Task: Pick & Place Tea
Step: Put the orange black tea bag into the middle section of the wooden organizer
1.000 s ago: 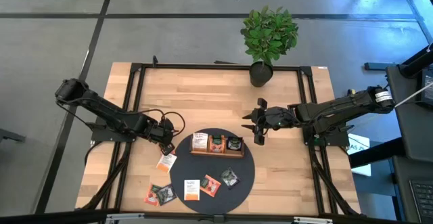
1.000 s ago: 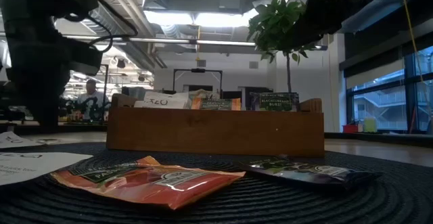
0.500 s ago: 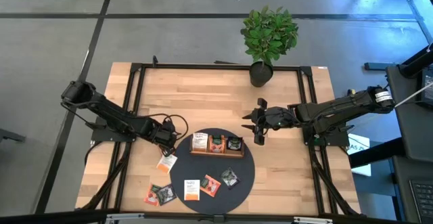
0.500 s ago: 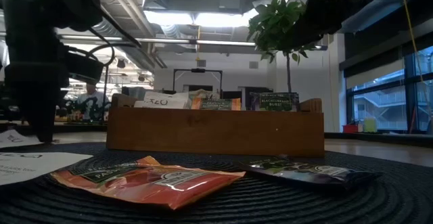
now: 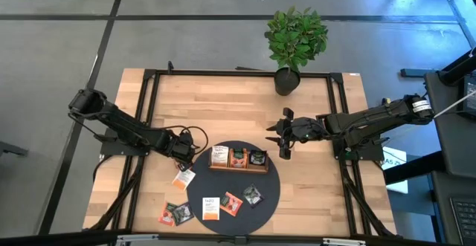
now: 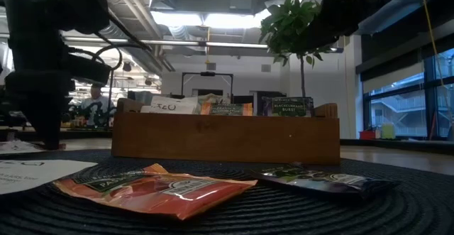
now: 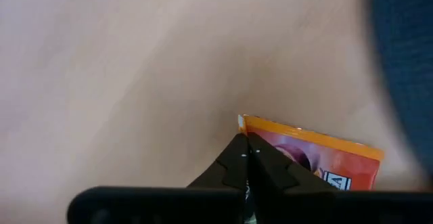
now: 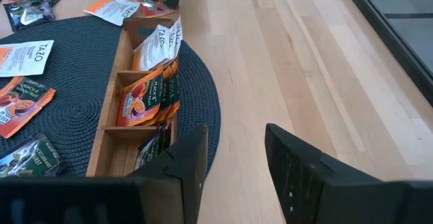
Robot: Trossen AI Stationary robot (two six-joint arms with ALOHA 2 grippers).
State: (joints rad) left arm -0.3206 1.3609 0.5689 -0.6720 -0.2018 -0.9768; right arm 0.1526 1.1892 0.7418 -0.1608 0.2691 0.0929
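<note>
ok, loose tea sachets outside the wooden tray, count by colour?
White-and-orange sachets: 2
Orange-red sachets: 2
Dark sachets: 2
Total: 6 loose. The stacks inside the wooden tray overlap and are not counted.

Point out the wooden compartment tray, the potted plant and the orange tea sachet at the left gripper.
wooden compartment tray (image 5: pixel 238 167): high view, front wall.
potted plant (image 5: pixel 296 36): high view, leaves.
orange tea sachet (image 7: pixel 318 158): left wrist view, printed face beside the shut fingers.
</note>
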